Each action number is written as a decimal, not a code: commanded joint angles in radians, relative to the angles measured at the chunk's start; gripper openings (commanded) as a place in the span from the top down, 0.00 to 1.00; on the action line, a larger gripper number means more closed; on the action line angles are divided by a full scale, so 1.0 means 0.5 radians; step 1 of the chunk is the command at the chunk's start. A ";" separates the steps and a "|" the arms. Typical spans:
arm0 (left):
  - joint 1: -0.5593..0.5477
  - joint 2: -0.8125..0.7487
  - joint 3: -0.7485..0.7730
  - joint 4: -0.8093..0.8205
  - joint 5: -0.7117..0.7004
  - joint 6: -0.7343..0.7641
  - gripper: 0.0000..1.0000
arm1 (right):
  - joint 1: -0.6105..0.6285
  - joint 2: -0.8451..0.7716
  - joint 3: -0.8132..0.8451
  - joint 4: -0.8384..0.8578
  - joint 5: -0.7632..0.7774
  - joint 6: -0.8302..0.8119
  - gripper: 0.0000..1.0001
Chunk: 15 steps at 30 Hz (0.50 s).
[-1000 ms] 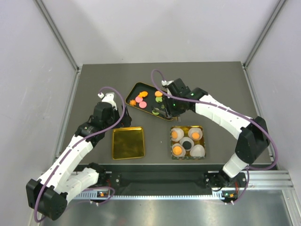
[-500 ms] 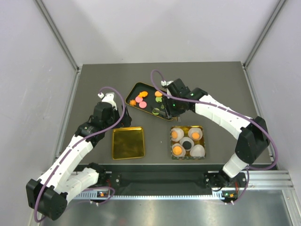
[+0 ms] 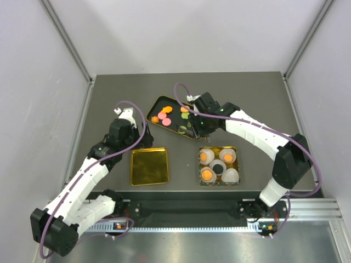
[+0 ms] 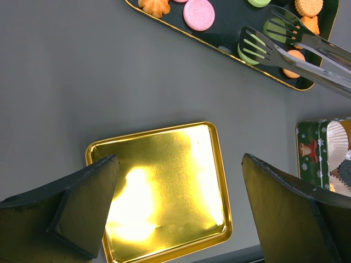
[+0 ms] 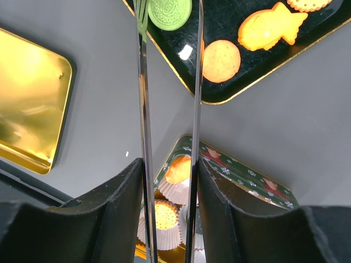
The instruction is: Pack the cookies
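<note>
The cookies (image 3: 164, 114) lie on a black tray (image 3: 171, 127) at the table's middle back: pink, orange and green pieces. My right gripper (image 3: 198, 124) is shut on a pair of metal tongs (image 5: 143, 109), whose two arms run out between its fingers (image 5: 120, 208). The tong tips reach over the tray's near edge, on either side of a green cookie (image 5: 169, 12). I cannot tell whether they touch it. A round orange cookie (image 5: 221, 60) lies just right of the tongs. My left gripper (image 4: 180, 164) hangs open above a gold lid (image 4: 159, 186), holding nothing.
A green printed tin (image 3: 236, 149) at the front right holds white paper cups (image 3: 230, 175), some with orange cookies inside. The gold lid (image 3: 149, 166) lies at the front left. In the left wrist view the tongs (image 4: 307, 49) cross the tray's right end.
My right gripper with the tongs has barely moved. The left arm has not moved.
</note>
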 commanded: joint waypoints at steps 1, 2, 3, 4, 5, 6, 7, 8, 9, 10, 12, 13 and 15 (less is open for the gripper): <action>0.006 -0.004 0.036 0.070 -0.011 0.014 0.01 | 0.020 0.009 0.063 0.021 0.054 -0.044 0.59; 0.006 -0.004 0.036 0.070 -0.011 0.014 0.01 | 0.020 0.003 0.063 0.018 0.082 -0.044 0.60; 0.006 -0.004 0.036 0.073 -0.011 0.014 0.01 | 0.011 0.000 0.063 0.012 0.088 -0.048 0.60; 0.006 -0.004 0.039 0.070 -0.011 0.014 0.01 | 0.002 -0.003 0.063 -0.001 0.097 -0.051 0.60; 0.006 -0.004 0.036 0.073 -0.011 0.014 0.01 | -0.007 -0.012 0.063 -0.013 0.115 -0.057 0.60; 0.006 -0.007 0.036 0.070 -0.011 0.014 0.01 | -0.019 -0.024 0.057 -0.013 0.128 -0.066 0.60; 0.006 -0.004 0.039 0.073 -0.011 0.014 0.01 | -0.029 -0.027 0.054 -0.025 0.143 -0.066 0.60; 0.006 -0.007 0.036 0.070 -0.014 0.014 0.01 | -0.038 -0.040 0.047 -0.028 0.161 -0.075 0.60; 0.006 -0.010 0.036 0.073 -0.011 0.011 0.01 | -0.059 -0.046 0.038 -0.031 0.159 -0.075 0.60; 0.006 -0.010 0.039 0.073 -0.011 0.014 0.01 | -0.069 -0.058 0.032 -0.035 0.155 -0.078 0.60; 0.006 -0.007 0.036 0.073 -0.008 0.014 0.01 | -0.084 -0.070 0.026 -0.035 0.146 -0.075 0.60; 0.006 -0.004 0.036 0.073 -0.008 0.014 0.01 | -0.087 -0.077 0.032 -0.032 0.131 -0.078 0.60; 0.006 -0.007 0.039 0.070 -0.008 0.014 0.01 | -0.084 -0.086 0.047 -0.028 0.103 -0.072 0.60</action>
